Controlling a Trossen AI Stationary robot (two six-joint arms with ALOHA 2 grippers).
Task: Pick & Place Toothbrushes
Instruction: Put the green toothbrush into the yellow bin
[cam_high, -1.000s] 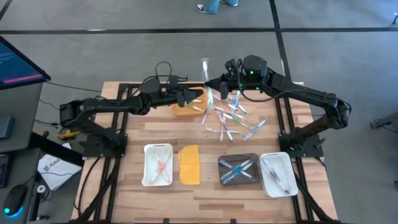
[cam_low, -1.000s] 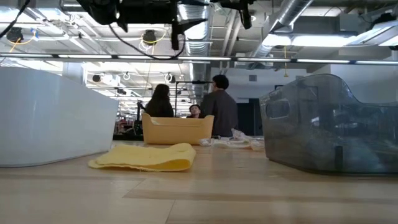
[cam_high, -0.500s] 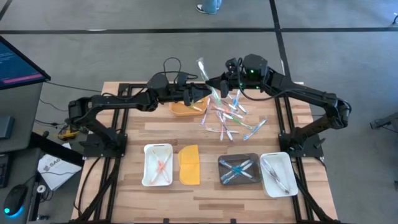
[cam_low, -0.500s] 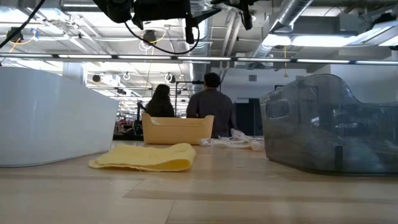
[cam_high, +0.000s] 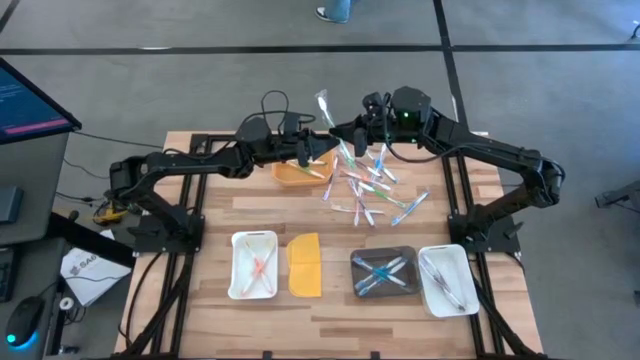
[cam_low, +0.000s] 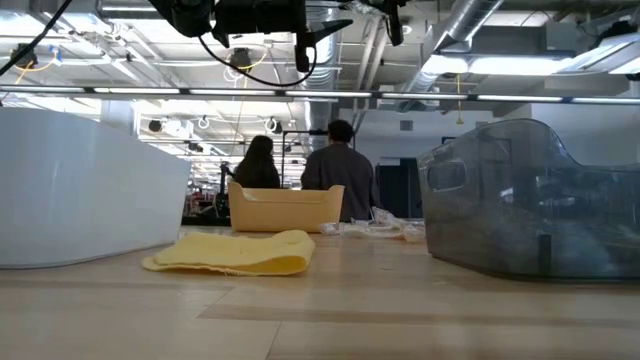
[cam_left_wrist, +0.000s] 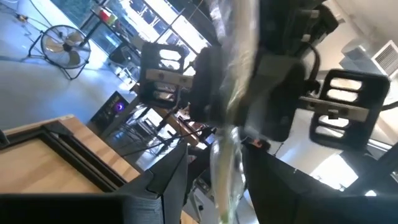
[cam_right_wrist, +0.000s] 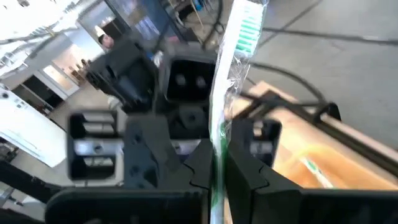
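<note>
Right gripper (cam_right_wrist: 214, 165) pinches wrapped green toothbrush (cam_right_wrist: 236, 43), visible overhead.

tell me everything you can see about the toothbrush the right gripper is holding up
The toothbrush is a slim green and white stick sealed in a clear crinkly wrapper, with green bristles at its far end. The right gripper is shut on its lower part and holds it above the far middle of the table, over the loose pile. The left gripper faces it from close by, fingers open on either side of the wrapper; whether they touch it cannot be told.
</note>
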